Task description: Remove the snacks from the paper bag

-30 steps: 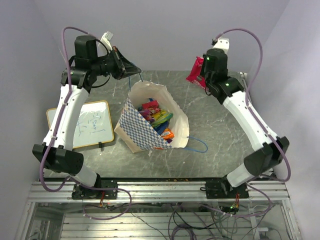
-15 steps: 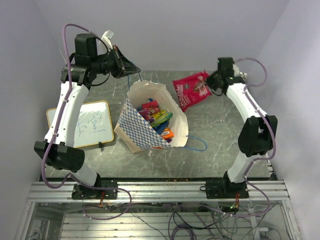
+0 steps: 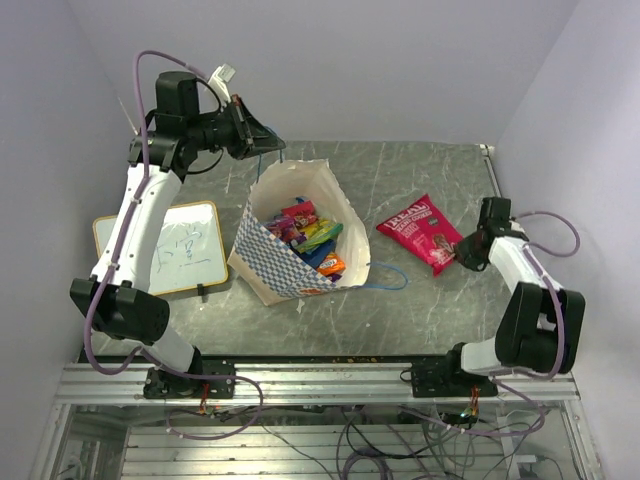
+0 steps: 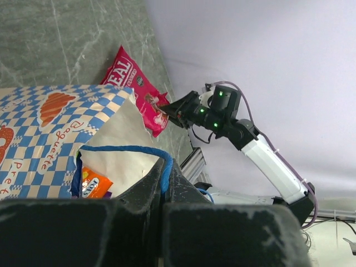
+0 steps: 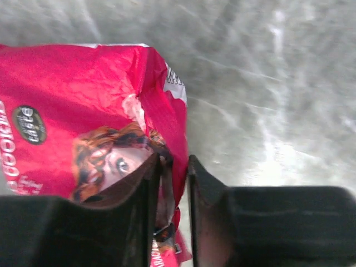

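The paper bag (image 3: 285, 262) stands open mid-table with several bright snacks (image 3: 312, 235) inside. My left gripper (image 3: 276, 143) is shut on the bag's blue cord handle (image 4: 122, 149) and holds it up at the bag's far rim; the left wrist view shows the cord pinched between the jaws of the gripper (image 4: 165, 173), with an orange packet (image 4: 93, 184) inside the bag (image 4: 44, 111). A pink-red snack packet (image 3: 420, 231) lies flat on the table right of the bag. My right gripper (image 3: 459, 250), low on the table, is opening at its right corner (image 5: 173, 167); the packet (image 5: 72, 94) fills that view.
A white framed writing board (image 3: 180, 250) lies left of the bag. The bag's other blue cord handle (image 3: 396, 284) lies loose on the grey marble table (image 3: 420, 310) in front of the packet. Walls close in the back and both sides.
My right arm has swung down from high at the back and set the pink-red packet flat on the table right of the bag. The left gripper has stayed holding the handle.
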Action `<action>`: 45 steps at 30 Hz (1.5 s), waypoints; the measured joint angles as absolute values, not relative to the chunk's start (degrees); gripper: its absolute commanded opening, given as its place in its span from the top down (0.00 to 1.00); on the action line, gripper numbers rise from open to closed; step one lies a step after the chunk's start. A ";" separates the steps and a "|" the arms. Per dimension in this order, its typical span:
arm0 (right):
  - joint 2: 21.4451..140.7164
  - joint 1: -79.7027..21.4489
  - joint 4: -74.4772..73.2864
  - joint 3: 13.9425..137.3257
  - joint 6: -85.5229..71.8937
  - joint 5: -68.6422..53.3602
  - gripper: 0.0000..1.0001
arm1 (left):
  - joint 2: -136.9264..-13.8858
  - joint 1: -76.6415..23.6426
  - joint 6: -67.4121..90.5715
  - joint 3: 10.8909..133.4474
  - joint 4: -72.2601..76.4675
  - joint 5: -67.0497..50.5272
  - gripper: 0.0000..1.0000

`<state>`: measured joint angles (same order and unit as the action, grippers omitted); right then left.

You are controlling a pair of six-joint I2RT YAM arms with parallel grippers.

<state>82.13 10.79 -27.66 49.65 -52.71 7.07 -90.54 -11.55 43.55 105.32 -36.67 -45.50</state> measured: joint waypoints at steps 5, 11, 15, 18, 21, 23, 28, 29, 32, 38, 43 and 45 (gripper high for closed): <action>76.55 11.51 -31.88 45.12 -46.50 10.46 0.35 | -90.52 -12.78 44.07 104.29 -35.42 -45.84 0.93; 71.05 11.49 -38.17 47.72 -39.99 10.70 0.24 | -89.14 -14.94 45.78 102.83 -32.91 -46.61 0.93; 68.49 9.56 -42.15 53.95 -36.95 9.21 0.17 | -87.72 -16.47 47.72 100.73 -30.26 -46.61 0.93; 68.40 4.03 -44.25 60.31 -35.64 8.16 0.11 | -86.70 -17.04 49.65 98.85 -28.25 -46.57 0.93; 68.86 -4.29 -46.06 64.20 -35.55 8.05 0.10 | -85.82 -17.17 52.01 96.64 -25.34 -46.61 0.93; 68.95 -9.32 -47.27 65.23 -35.94 7.73 0.10 | -85.58 -17.23 53.17 95.79 -24.10 -46.61 0.93; 67.70 -15.35 -49.23 64.10 -37.36 3.70 0.15 | -85.21 -17.80 54.61 94.65 -22.44 -46.61 0.93; 66.87 -16.40 -49.15 63.02 -37.78 2.09 0.16 | -85.03 -17.96 54.89 94.30 -22.02 -46.61 0.93; 64.97 -19.86 -48.99 59.70 -39.07 -1.17 0.18 | -84.53 -18.44 55.77 93.36 -21.26 -46.68 0.93; 67.37 -29.80 -48.56 55.70 -40.66 -4.19 0.20 | -84.18 -20.08 56.95 93.03 -20.75 -46.63 0.93; 68.97 -39.44 -43.38 55.68 -42.46 -3.44 0.20 | -83.11 -22.92 57.43 93.03 -21.19 -45.58 0.93; 69.04 -43.46 -40.42 55.18 -42.92 -3.03 0.21 | -82.41 -24.21 56.93 93.06 -22.83 -44.97 0.93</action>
